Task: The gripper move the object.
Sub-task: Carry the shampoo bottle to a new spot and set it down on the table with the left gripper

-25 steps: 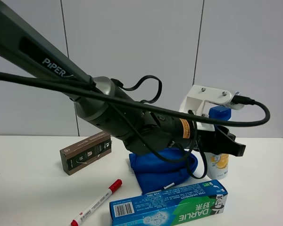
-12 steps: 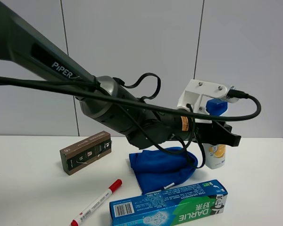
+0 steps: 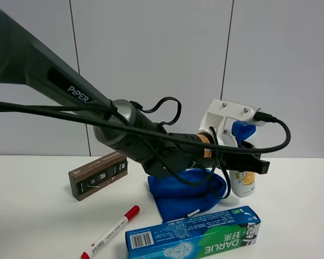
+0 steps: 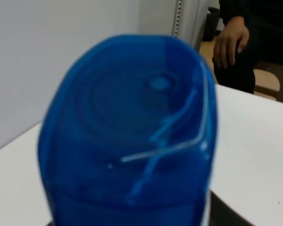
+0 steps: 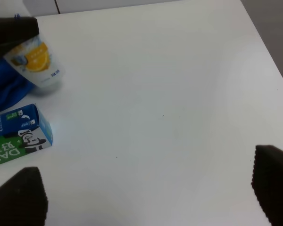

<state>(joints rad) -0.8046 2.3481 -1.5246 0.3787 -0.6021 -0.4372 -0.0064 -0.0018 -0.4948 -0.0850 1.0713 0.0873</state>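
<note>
The object, a white shampoo bottle point(image 3: 242, 183) with a blue cap point(image 3: 243, 131) and an orange label picture, leans tilted at the right of the table. My left gripper point(image 3: 249, 162), black with a white mount, reaches across and is shut on the bottle's upper body. In the left wrist view the blue cap point(image 4: 132, 132) fills the picture. The right wrist view shows the bottle point(image 5: 35, 61) with a black finger point(image 5: 12, 33) on it. My right gripper point(image 5: 146, 193) is open above bare table, well apart from the bottle.
A blue cloth point(image 3: 183, 191) lies beside the bottle under the left arm. A blue-green toothpaste box point(image 3: 193, 236) lies in front. A red-capped marker point(image 3: 110, 232) and a brown box point(image 3: 97, 175) are on the left. A person's hand point(image 4: 231, 40) shows beyond the table.
The left gripper has moved a little to the left with the bottle held in it. The bottle was already leaning and still leans.
</note>
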